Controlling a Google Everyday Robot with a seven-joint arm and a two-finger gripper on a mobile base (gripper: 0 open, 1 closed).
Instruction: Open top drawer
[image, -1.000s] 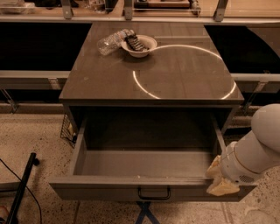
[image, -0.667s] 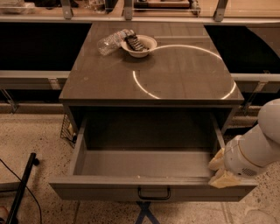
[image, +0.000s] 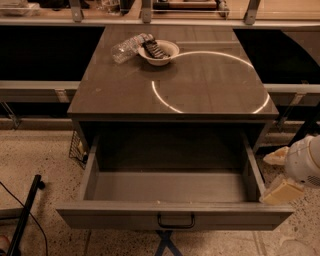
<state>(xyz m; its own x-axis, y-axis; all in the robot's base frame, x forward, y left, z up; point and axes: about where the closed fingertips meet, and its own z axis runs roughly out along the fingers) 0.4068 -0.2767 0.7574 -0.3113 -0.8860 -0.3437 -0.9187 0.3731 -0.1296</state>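
Note:
The top drawer (image: 125, 216) of the grey-brown cabinet stands pulled far out toward the camera. Its inside (image: 170, 186) is bare, and a small black loop handle (image: 176, 221) sits at the centre of its flat front. My gripper (image: 279, 173) is at the right edge of the view, just outside the drawer's right wall and near its front corner. Its two tan fingers (image: 283, 190) are spread apart with nothing between them. It does not touch the handle. The white arm (image: 306, 161) is behind it.
On the cabinet top (image: 200, 85) stand a white bowl (image: 159, 51) and a lying clear plastic bottle (image: 127, 46) at the back. A black pole (image: 25, 215) leans at lower left. A wire basket (image: 76, 149) hangs left of the cabinet. The floor is speckled.
My gripper has drawn back to the right, off the drawer's front right corner. The drawer stays pulled out as before.

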